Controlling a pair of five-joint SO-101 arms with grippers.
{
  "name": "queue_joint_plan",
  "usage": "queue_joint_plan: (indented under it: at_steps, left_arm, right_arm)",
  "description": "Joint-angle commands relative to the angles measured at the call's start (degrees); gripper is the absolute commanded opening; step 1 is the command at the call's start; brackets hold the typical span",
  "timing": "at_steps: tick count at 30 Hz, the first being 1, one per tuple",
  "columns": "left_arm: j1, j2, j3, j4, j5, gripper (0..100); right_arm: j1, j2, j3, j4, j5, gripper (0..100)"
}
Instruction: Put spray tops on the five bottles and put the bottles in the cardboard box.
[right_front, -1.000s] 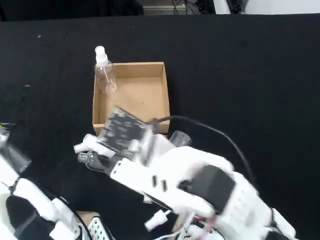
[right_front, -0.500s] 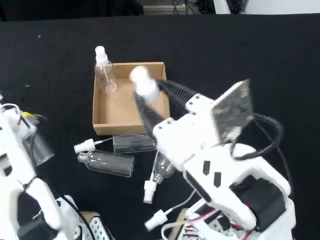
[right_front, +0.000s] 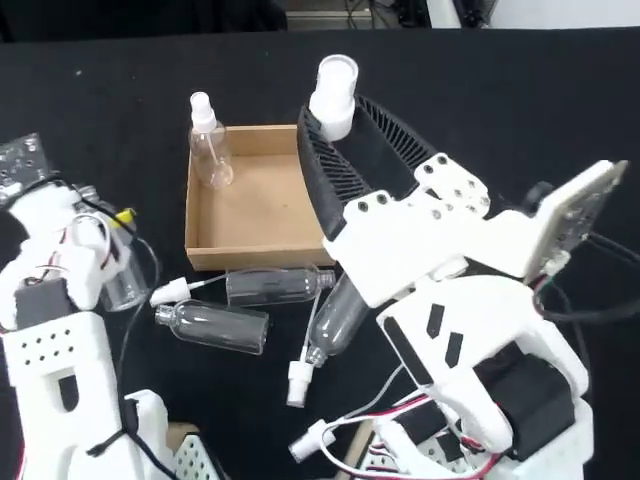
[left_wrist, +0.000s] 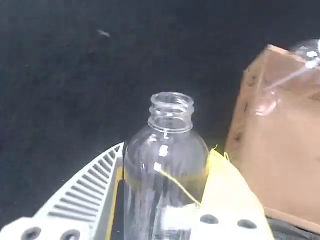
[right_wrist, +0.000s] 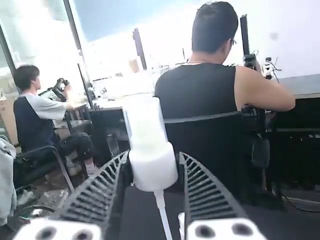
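Clamping a clear uncapped bottle (left_wrist: 167, 165) upright in the left gripper (left_wrist: 167, 150), both fingers pressing against its sides, out to the left of the cardboard box (right_front: 262, 258). Pinching a white spray top (right_wrist: 149, 150) in the right gripper (right_wrist: 152, 160), dip tube hanging down, appearing in the high view by the box's far right corner. Holding one capped bottle (right_front: 210, 150) in the box, standing at its far left corner. Lying on the black table (right_front: 500, 120) in front of the box: an uncapped bottle (right_front: 265, 286) with a loose sprayer by its base, a bare-necked bottle (right_front: 215, 327) just beside it, an angled uncapped bottle (right_front: 335, 318) with a loose sprayer beside it, and a loose sprayer (right_front: 315, 438) nearer the arms.
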Motion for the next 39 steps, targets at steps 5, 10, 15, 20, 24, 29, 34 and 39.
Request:
queue_joint_plan:
  at_steps: [5,10,15,20,24,29,34,39]
  left_arm:
    - [2.15,-1.85,-1.19,-1.05,0.18,3]
    - [3.74,-1.85,-1.54,-1.49,0.26,3]
    - [9.71,-1.93,-2.33,-1.49,0.18,3]
    - [12.0,-5.63,-3.12,-1.32,0.53,3]
    - [14.99,-11.69,-0.48,-1.49,0.53,3]
    - [16.92,-21.45,9.89,-9.23,0.53,3]
    - [17.1,-33.76,21.41,-18.81,0.53,3]
    - [17.19,-46.77,27.82,-19.6,0.53,3]
  right_arm:
    - [2.37,-1.01,-2.77,-1.93,-1.14,6.4]
    - [9.58,-1.01,-2.95,-3.43,-1.14,6.4]
    - [13.63,-0.84,-2.51,-9.85,-1.23,6.4]
    - [13.8,-0.92,-2.07,-10.46,-1.23,6.4]
    - [13.63,-0.84,-1.01,-10.99,-1.23,6.4]
    - [13.63,-0.92,-1.1,-10.99,-1.23,6.4]
    - [13.54,-0.75,-1.01,-10.9,-1.23,6.4]
    - [13.54,-0.57,-0.57,-10.9,-1.32,6.4]
